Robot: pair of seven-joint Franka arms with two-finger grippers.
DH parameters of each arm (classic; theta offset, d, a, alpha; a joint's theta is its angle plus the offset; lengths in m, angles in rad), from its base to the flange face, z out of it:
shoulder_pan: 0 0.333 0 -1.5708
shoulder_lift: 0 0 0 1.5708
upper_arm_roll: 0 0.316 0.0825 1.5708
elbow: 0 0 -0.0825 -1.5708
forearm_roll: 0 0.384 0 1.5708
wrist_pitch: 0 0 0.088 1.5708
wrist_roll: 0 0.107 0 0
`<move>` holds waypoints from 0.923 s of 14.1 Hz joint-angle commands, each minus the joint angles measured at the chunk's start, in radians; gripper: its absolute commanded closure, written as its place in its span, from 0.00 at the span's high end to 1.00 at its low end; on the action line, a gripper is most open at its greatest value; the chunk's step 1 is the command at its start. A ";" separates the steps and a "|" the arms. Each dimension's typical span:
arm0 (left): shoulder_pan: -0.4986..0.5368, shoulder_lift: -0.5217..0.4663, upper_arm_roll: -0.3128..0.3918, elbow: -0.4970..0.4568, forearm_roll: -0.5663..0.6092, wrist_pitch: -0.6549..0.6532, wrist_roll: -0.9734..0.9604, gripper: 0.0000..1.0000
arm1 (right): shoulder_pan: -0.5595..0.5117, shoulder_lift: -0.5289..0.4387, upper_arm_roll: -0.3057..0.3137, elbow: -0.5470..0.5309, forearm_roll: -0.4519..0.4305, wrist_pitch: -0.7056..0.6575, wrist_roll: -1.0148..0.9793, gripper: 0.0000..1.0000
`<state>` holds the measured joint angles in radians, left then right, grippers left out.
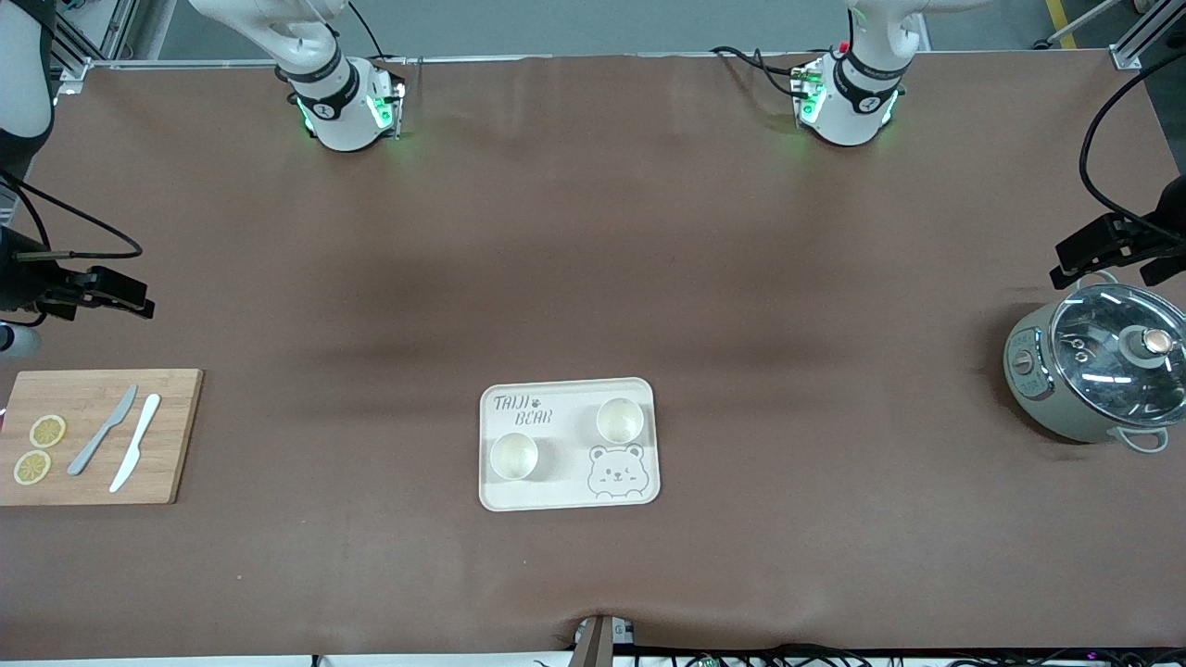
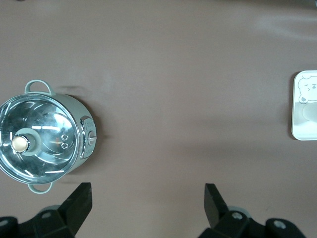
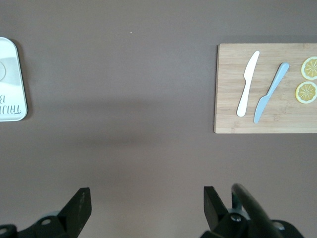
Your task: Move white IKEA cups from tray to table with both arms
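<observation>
A big brown table (image 1: 593,278) fills almost the whole front view. Its cover is smooth and soft looking, with a few dark shadows across the middle. Along the top edge there is a thin metal rail, and past it a bit of grey floor. The two white arm bases stand there, the right arm's base (image 1: 338,102) and the left arm's base (image 1: 848,97), each with small green lights.

At the left arm's end of the table sits a pale green pot (image 1: 1093,375) with a shiny glass lid. The left gripper (image 1: 1116,245) hangs over the table just beside the pot, with its claw wide open and nothing in it.

At the right arm's end lies a wooden cutting board (image 1: 97,435). On it are a grey knife (image 1: 103,430), a white knife (image 1: 135,442) and two lemon slices (image 1: 39,449). The right gripper (image 1: 97,292) hangs over the bare table near the board, its claw wide open too and holding nothing.

In the middle of the table is a cream bear tray (image 1: 568,445). Both white cups stand upright on it, apart from each other: one cup (image 1: 513,456) nearer the front camera, the other cup (image 1: 620,420) above the bear's face.
</observation>
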<state>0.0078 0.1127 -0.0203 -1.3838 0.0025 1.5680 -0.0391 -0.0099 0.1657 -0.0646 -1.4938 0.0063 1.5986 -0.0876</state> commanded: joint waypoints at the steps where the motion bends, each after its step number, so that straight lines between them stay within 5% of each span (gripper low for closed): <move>1: 0.008 0.018 -0.003 0.034 -0.010 -0.025 0.010 1.00 | 0.002 -0.015 0.005 0.000 -0.014 -0.029 0.006 1.00; 8: 0.011 0.015 -0.003 0.025 -0.018 -0.025 0.018 1.00 | 0.018 0.014 0.011 0.075 0.032 -0.019 0.034 1.00; 13: 0.008 0.041 -0.003 0.012 -0.016 -0.025 -0.005 1.00 | 0.132 0.063 0.009 0.124 0.097 -0.006 0.245 1.00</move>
<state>0.0086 0.1271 -0.0203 -1.3873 0.0025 1.5610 -0.0402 0.0688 0.1872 -0.0508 -1.4222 0.0944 1.5980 0.0699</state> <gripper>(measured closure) 0.000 0.000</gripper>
